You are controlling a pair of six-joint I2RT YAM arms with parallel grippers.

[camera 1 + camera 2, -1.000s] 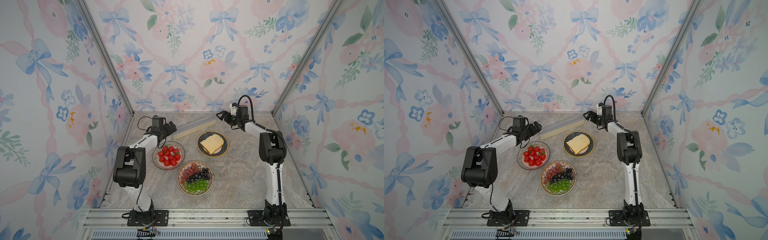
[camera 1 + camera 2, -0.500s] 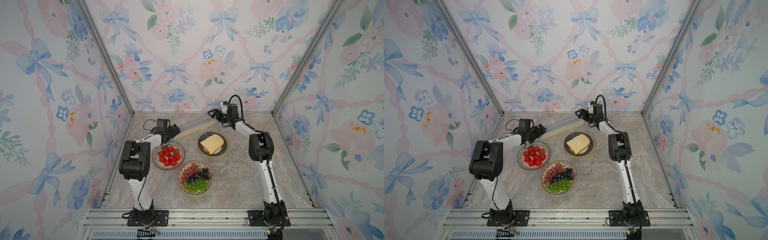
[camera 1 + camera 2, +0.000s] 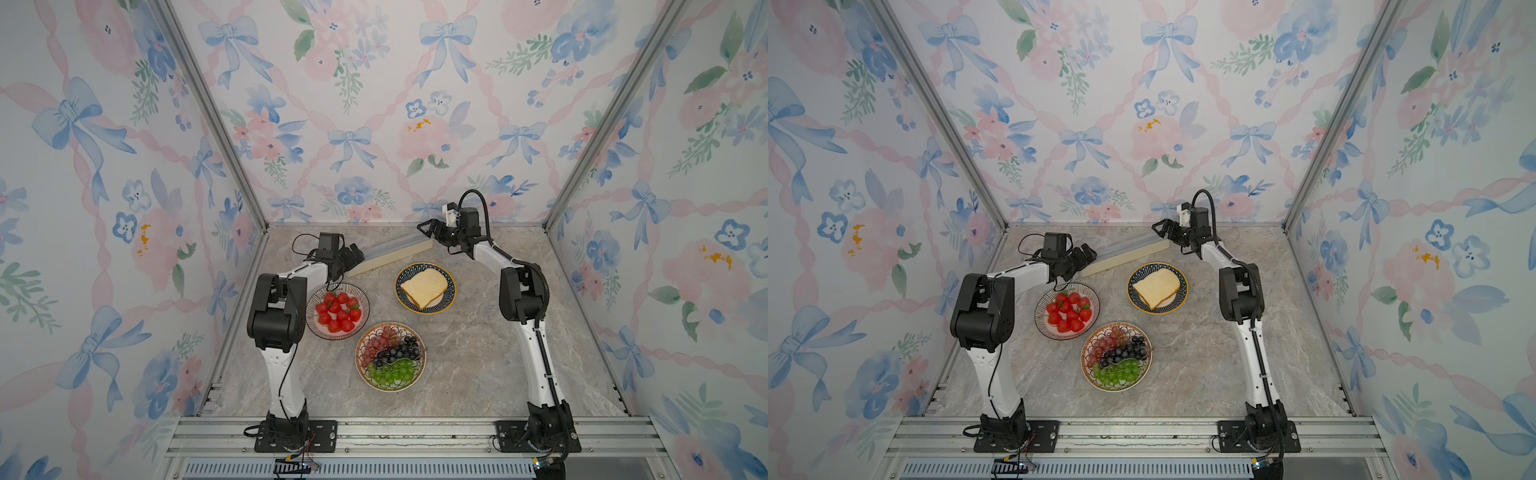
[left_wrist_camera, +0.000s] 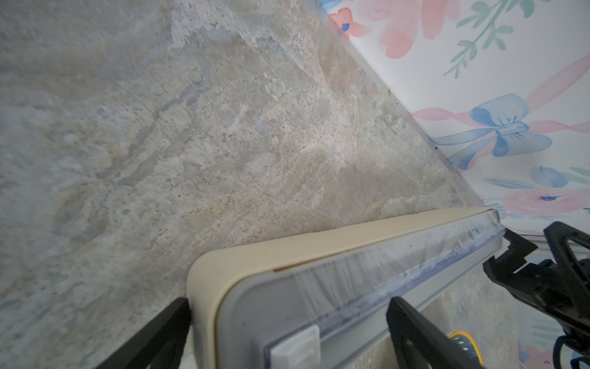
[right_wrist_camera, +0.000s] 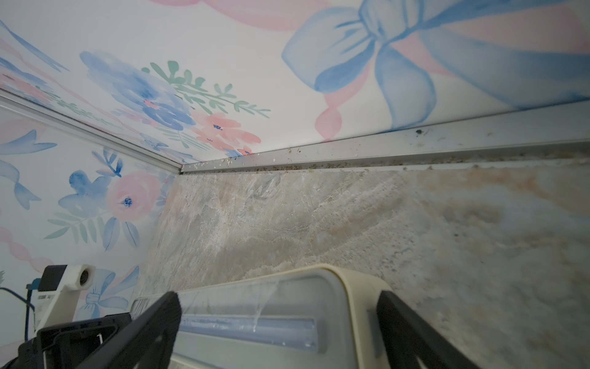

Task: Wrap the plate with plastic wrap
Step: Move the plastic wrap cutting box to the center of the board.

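Wrap box is set at 12 o'clock on table, at 11 o'clock from bread plate. Its ends are straddled by left gripper and right gripper, jaws apart, nothing clamped. By uneven closing, box could be skewed and film creased.

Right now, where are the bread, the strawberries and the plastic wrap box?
bread [image 3: 424, 287]: in a top view, on the middle of the slice.
strawberries [image 3: 337, 311]: in a top view, on the middle of the red pile.
plastic wrap box [image 4: 319, 247]: in the left wrist view, on its cream long side.
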